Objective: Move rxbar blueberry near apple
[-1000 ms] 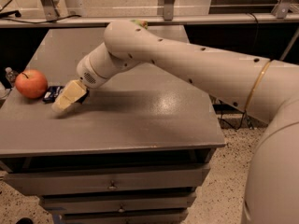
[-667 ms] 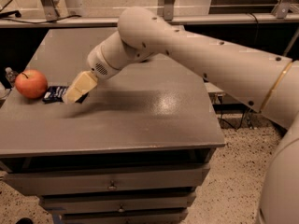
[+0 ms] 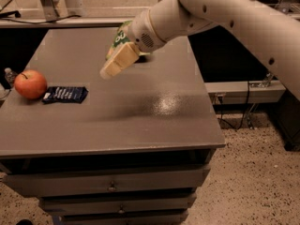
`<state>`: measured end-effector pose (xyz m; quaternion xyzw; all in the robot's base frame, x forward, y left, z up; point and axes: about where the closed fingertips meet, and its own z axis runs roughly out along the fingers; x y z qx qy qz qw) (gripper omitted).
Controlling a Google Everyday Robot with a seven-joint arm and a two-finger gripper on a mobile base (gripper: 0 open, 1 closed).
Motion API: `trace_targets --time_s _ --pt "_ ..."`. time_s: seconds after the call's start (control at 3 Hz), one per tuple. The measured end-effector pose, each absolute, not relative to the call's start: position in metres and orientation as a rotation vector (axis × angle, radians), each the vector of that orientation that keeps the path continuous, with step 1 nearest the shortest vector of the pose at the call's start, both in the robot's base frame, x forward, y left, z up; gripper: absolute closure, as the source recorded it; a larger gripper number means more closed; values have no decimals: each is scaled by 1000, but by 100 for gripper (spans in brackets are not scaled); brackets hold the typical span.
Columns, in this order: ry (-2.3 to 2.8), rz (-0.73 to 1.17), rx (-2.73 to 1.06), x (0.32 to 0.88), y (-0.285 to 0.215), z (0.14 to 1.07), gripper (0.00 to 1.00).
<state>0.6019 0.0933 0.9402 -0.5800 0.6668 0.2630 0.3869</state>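
The rxbar blueberry (image 3: 64, 94), a flat dark navy wrapper with white text, lies on the grey cabinet top (image 3: 140, 121) at the left, right beside the red-orange apple (image 3: 30, 84), nearly touching it. My gripper (image 3: 112, 65), with tan fingers, is raised above the top's middle, up and to the right of the bar, holding nothing. The white arm reaches in from the upper right.
A green snack bag (image 3: 120, 37) with white lettering sits at the back of the top, partly hidden behind the gripper. Drawers are below the front edge. A clear bottle (image 3: 8, 75) shows at the left edge. Speckled floor lies to the right.
The gripper has moved up and to the right, away from the bar beside the apple. The bar now lies uncovered on the top.
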Motion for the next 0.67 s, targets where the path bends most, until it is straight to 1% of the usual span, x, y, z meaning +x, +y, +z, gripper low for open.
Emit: trace_targets --time_s 0.33,0.67 --pt "1665 638 -1455 584 39 978 0" --pt "1665 638 -1455 584 39 978 0"
